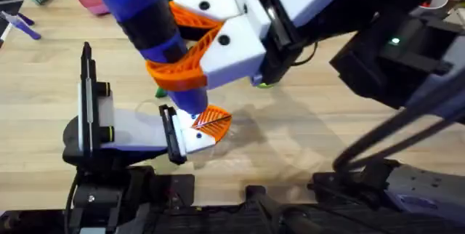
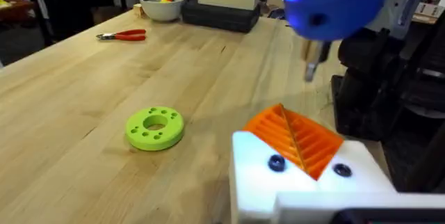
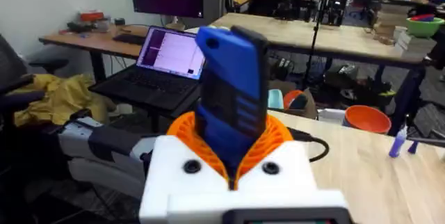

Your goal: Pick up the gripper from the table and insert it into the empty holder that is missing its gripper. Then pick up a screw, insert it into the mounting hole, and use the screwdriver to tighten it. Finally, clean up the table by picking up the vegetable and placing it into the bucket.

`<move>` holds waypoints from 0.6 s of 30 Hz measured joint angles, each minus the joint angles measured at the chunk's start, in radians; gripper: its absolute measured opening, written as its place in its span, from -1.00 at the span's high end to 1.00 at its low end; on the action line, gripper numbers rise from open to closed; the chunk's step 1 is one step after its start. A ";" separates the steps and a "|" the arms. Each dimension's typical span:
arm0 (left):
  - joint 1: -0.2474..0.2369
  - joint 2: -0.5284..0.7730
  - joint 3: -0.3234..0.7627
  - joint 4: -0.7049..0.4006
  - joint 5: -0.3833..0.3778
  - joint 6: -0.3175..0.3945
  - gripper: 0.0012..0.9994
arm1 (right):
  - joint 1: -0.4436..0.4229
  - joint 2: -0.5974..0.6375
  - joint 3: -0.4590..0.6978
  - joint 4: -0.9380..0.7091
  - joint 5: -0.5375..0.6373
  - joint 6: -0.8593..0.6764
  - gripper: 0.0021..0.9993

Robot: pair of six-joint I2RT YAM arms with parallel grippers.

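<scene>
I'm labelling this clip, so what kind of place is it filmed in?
Most likely a robotics lab or workshop. Beyond the wooden table there is an open laptop on a desk, more workbenches behind, and red-handled pliers lying out, while the right claw holds the blue screwdriver.

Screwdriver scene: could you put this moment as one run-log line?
phase: tightening screw | right gripper: shut on screwdriver | bit: down at orange gripper in holder | left gripper: empty
</scene>
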State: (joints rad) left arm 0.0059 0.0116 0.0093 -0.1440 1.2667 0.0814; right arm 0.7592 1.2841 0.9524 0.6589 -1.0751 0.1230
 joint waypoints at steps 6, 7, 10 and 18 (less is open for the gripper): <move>0.000 0.000 0.000 0.000 0.000 0.000 0.97 | 0.000 0.019 0.000 0.046 -0.023 0.000 0.95; 0.000 0.000 0.000 0.000 0.000 0.000 0.97 | 0.000 0.019 0.000 0.051 -0.026 0.000 0.95; 0.000 0.000 0.000 0.000 0.000 0.000 0.97 | 0.000 0.025 0.000 0.060 -0.030 0.000 0.95; 0.000 0.000 0.000 0.000 0.000 0.000 0.97 | -0.007 0.071 -0.001 0.065 -0.053 0.000 0.95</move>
State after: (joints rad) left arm 0.0059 0.0120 0.0093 -0.1440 1.2667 0.0816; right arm 0.7522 1.3548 0.9516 0.7236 -1.1285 0.1231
